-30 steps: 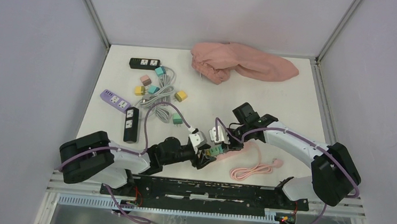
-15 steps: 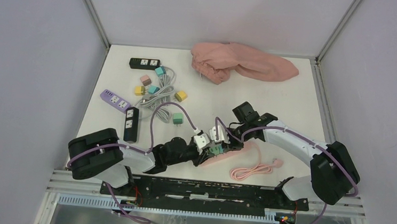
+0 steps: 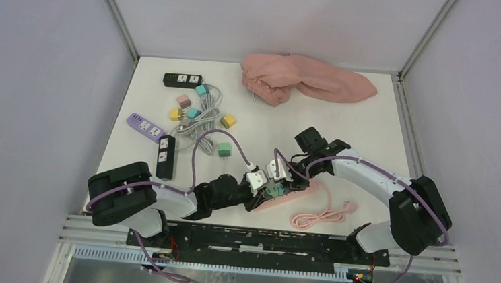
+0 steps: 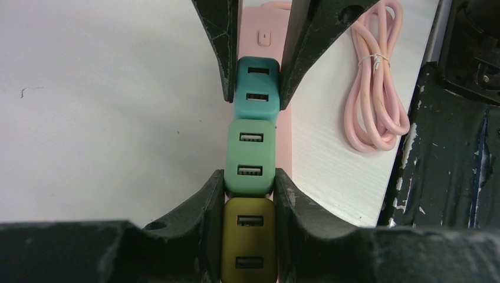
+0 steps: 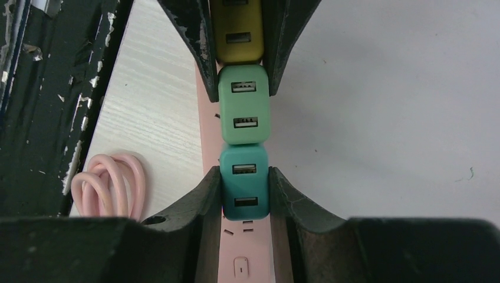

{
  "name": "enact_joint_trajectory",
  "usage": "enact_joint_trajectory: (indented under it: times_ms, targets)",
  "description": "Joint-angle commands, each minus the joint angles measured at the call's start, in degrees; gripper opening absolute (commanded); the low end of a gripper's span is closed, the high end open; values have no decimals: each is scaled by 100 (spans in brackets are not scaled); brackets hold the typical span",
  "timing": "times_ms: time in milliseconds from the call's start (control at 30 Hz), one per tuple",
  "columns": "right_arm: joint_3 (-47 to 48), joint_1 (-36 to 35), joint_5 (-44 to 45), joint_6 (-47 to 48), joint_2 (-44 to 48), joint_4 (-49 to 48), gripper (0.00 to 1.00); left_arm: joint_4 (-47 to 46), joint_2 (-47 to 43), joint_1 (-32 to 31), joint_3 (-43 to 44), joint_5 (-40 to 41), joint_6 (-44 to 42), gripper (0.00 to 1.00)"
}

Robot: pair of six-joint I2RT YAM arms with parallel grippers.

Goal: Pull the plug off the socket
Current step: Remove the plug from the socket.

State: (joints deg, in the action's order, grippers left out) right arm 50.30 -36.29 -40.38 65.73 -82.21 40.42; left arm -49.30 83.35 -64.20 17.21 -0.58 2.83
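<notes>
Only wrist views show jaws clamping olive plug [image 4: 248, 239], teal plug [image 5: 244, 183].

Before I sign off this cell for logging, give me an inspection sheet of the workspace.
Surface: white table, black rail along the near edge.
Job's things: pink power strip carries teal plug, green plug and olive plug in a row.
Clutter: pink cloth at back; two black strips, purple strip, loose plugs back left.
Grippers: left gripper shut on olive plug; right gripper shut on teal plug.
Cables: coiled pink cord beside the strip; grey cords among loose plugs.
Surroundings: plain grey walls; nothing else seen.
</notes>
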Motion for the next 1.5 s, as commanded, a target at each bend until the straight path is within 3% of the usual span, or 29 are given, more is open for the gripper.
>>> enact_joint_trajectory:
  times_ms: [0,100,200,267,400,533,633,700,967,1067,1200,1300,1367,1467]
  targets:
    - [125,-275,-596,-1193,-3,-294,0,103,291,57,210,148,-456,3]
    - [353,-270,-258,-1994,-45,-705,0,52,395,57,215,111,-426,3]
    - [415,-30,40,-1839,4,-637,0,-23,430,57,148,136,-423,3]
    - [396,257,117,-1394,91,-369,0,-36,434,57,106,155,-436,3]
    - [299,585,74,368,300,703,0,-68,497,65,88,146,-496,3]
    - [88,607,-477,2072,333,1610,0,-71,588,68,149,99,-529,3]
    - [41,533,-1007,2566,226,1885,0,-107,631,66,159,70,-501,3]
    - [62,343,-1157,2238,190,1738,0,-140,668,66,159,52,-470,3]
    - [398,183,-928,-839,165,95,0,-150,816,66,218,-30,-419,3]
    - [479,426,-653,-1093,147,-21,0,-125,841,66,217,-51,-427,3]
    - [534,904,-704,-275,182,612,0,-133,834,66,183,-40,-431,3]
    - [490,1062,-876,943,262,1417,0,-137,840,66,182,-46,-441,3]
    - [353,1067,-1183,1912,301,1850,0,-156,864,70,192,-71,-441,3]
    - [193,992,-1820,2373,241,2121,1,-168,924,66,228,-136,-437,3]
